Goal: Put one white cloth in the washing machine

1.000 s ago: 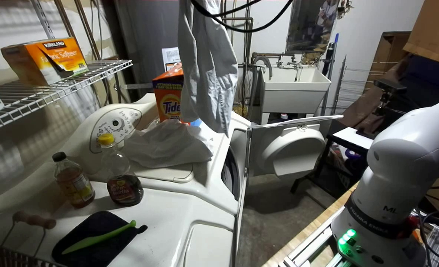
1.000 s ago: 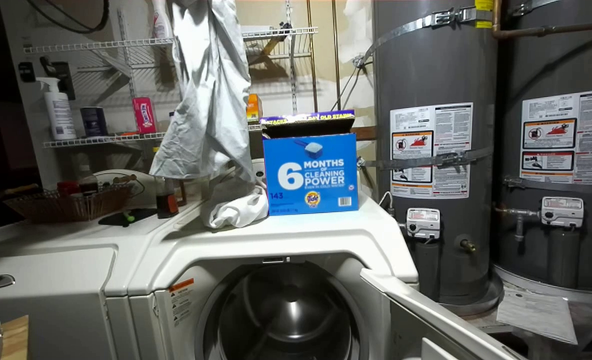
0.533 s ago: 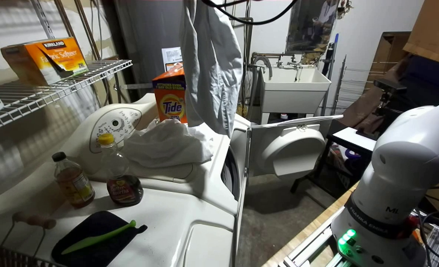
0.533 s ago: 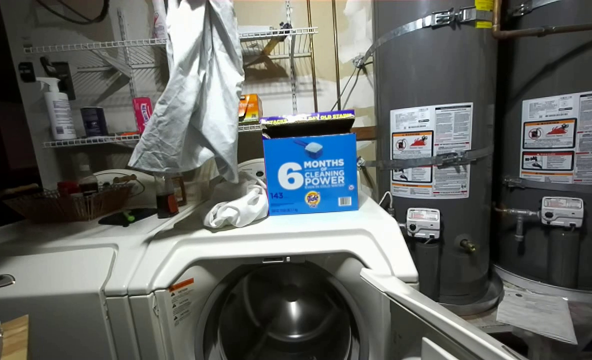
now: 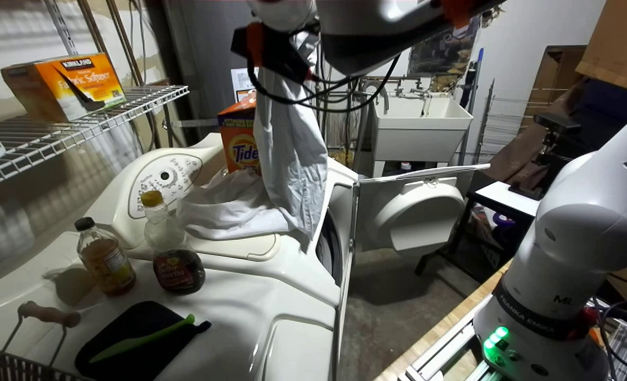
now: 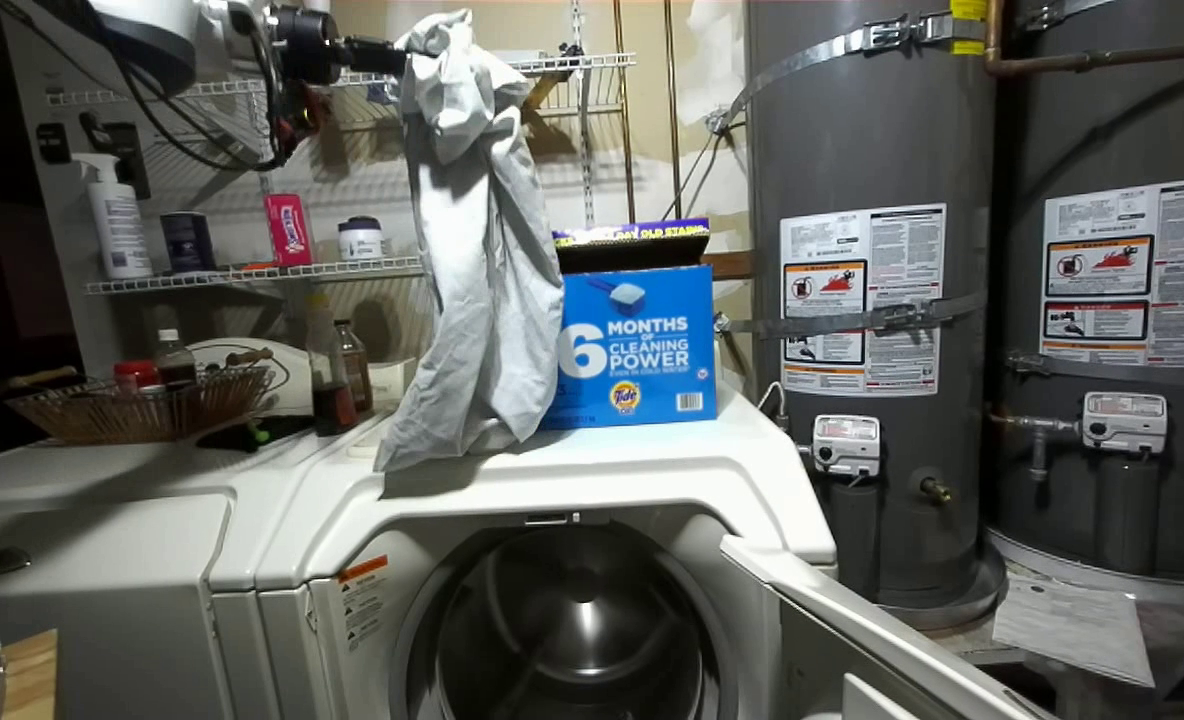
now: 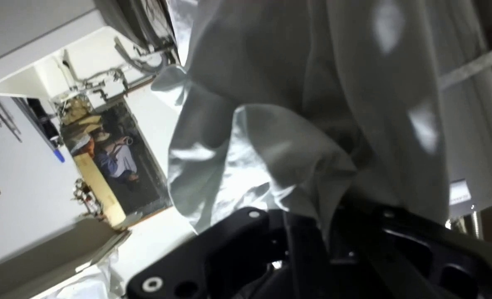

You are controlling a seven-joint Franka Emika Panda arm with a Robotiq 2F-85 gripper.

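Observation:
A white cloth (image 5: 292, 153) hangs bunched from my gripper (image 6: 404, 58), which is shut on its upper end. In an exterior view this cloth (image 6: 487, 300) hangs in front of the box on the washing machine (image 6: 652, 470). Its lower end is at the height of the machine's top; I cannot tell if it touches. In the wrist view the cloth (image 7: 279, 141) runs between the fingers (image 7: 325, 224) and covers much of the picture. A second white cloth (image 5: 223, 211) lies crumpled on the machine's top. The round drum opening (image 6: 572, 620) is exposed, with the door (image 5: 377, 222) swung open.
A Tide box (image 6: 642, 340) stands on the machine top. Bottles (image 5: 178, 270), a black board with a green knife (image 5: 133, 338) and a wire basket (image 6: 152, 400) are on the neighbouring machine. Wire shelves (image 5: 144, 103) are on the wall. Water heaters (image 6: 872, 150) stand beside the machine.
The arm and gripper have come down into both exterior views. The held cloth has dropped lower and shifted toward the Tide box, covering part of it. The cloth on the machine looks unmoved.

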